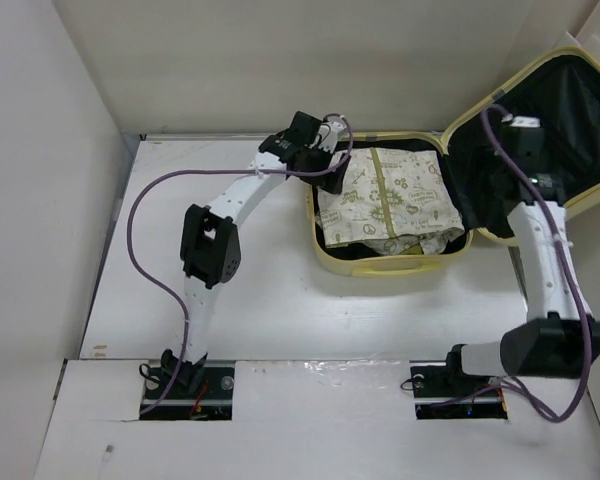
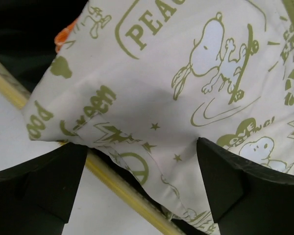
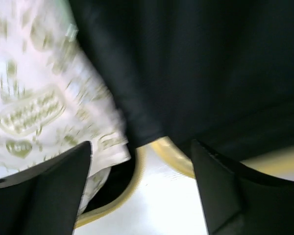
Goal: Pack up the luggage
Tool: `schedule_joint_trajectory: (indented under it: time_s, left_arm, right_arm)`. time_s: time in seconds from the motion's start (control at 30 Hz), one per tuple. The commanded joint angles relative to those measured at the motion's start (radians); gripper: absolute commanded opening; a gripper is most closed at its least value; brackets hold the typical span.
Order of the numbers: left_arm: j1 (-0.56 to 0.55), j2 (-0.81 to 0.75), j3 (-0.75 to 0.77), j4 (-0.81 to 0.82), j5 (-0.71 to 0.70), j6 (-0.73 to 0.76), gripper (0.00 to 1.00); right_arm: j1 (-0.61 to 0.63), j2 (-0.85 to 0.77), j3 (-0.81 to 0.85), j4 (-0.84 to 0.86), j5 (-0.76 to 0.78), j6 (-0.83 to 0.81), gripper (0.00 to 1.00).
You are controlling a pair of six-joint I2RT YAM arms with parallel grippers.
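The luggage [image 1: 380,266] lies open at the back right of the table, a pale yellow shell with its black-lined lid [image 1: 570,110] standing up on the right. A white garment with green cartoon print [image 1: 390,200] fills the base. My left gripper [image 1: 332,180] hangs open over the base's left rim. In the left wrist view the garment [image 2: 176,98] drapes over the yellow rim [image 2: 112,181] between the spread jaws of the gripper [image 2: 142,147], not pinched. My right gripper [image 3: 141,144] is open above the gap between base rim [image 3: 112,205] and lid, holding nothing.
White enclosure walls [image 1: 40,200] stand close on the left and back. A bit of orange [image 2: 63,36] shows under the garment in the left wrist view. Purple cables [image 1: 140,230] loop from both arms. Bare table [image 1: 280,310] lies in front of the suitcase.
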Motion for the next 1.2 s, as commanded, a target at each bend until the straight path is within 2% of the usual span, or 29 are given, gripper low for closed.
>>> schedule_joint_trajectory:
  time_s: [0.0,0.03,0.07,0.13,0.27,0.53,0.77,1.17]
  left_arm:
    - [0.009,-0.153,0.049,0.01,-0.034,-0.006,0.95]
    - [0.009,-0.167,0.049,0.02,-0.034,-0.006,1.0]
    - [0.009,-0.196,0.049,0.02,-0.046,-0.006,1.0]
    - [0.032,-0.216,0.036,0.02,-0.057,-0.017,1.0]
    - [0.081,-0.255,-0.066,0.033,-0.088,-0.028,1.0]
    - [0.081,-0.325,-0.206,0.056,-0.155,-0.019,1.0]
    - [0.081,-0.327,-0.237,0.071,-0.166,-0.019,1.0]
    - [0.11,-0.278,-0.214,0.033,-0.054,-0.028,1.0]
  right_arm:
    - [-0.087,-0.131,0.136,-0.043,0.18,-0.004,0.9]
    - [-0.111,-0.143,0.15,-0.043,0.238,-0.004,0.92]
    - [-0.16,-0.152,0.162,-0.043,0.263,0.005,0.97]
    - [-0.207,-0.162,0.205,-0.043,0.305,0.005,1.0]
    - [-0.274,-0.151,0.225,0.028,0.424,0.005,1.0]
    - [-0.313,-0.126,0.188,0.106,0.494,0.036,1.0]
    - [-0.371,-0.073,0.188,0.106,0.484,0.036,1.0]
    - [-0.454,-0.036,0.164,0.146,0.432,0.025,1.0]
